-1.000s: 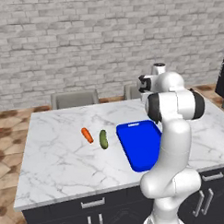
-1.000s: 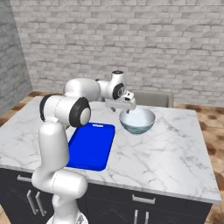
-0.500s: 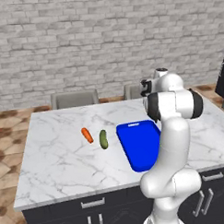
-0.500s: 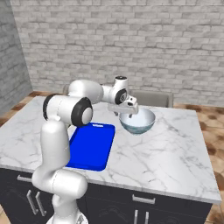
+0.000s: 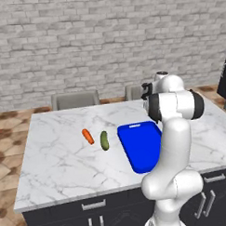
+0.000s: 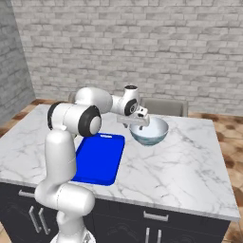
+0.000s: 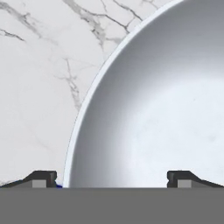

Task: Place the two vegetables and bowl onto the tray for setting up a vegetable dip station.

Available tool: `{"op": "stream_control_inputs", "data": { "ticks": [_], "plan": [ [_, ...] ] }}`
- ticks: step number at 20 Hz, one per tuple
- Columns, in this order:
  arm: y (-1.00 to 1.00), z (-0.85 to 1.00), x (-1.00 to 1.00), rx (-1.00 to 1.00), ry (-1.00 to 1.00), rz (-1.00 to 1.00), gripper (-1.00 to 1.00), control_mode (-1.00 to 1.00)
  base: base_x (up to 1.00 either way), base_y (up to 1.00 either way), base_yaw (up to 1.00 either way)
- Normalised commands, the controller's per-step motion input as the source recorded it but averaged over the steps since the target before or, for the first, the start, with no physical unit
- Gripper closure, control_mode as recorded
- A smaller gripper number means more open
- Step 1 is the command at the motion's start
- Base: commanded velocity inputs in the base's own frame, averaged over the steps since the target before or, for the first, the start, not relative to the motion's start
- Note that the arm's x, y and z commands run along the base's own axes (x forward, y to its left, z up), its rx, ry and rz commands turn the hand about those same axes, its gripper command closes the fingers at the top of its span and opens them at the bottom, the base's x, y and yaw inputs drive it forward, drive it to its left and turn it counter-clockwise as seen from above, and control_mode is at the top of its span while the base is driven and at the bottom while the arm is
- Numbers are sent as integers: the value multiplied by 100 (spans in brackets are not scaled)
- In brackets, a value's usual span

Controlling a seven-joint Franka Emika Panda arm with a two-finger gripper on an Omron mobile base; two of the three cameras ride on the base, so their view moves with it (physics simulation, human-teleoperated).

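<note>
**Marble bench, fingers straddling the bowl rim**

Marble bench [image 5: 61, 159] before a grey brick wall [image 6: 142, 42]; we see two chairs [image 5: 75, 99] behind it. Carrot [image 5: 88, 136] and cucumber [image 5: 104, 140] lie side by side, left of the blue tray [image 6: 98, 159]. Right of the tray stands the bowl [image 6: 151, 133]. Our fingers [image 7: 40, 178] are spread wide, one outside its near rim, one inside, holding nothing.

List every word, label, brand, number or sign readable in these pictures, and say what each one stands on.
None: no readable text in any view.
The blue tray, bowl, carrot, cucumber, marble counter and brick wall are all plain.
The robot arm bears no visible marking.
</note>
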Motion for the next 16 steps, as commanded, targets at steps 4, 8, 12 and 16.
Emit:
{"op": "stream_control_inputs", "data": {
  "ticks": [4,8,12,16],
  "plan": [
    [0,-16,1,0,0,0,-100,-100,0,0,0],
    [6,-17,1,0,0,0,-100,-100,0,0,0],
    [3,-11,0,0,0,0,100,-100,0,0,0],
    [0,-4,2,0,-2,1,100,-100,0,0,0]
  ]
}}
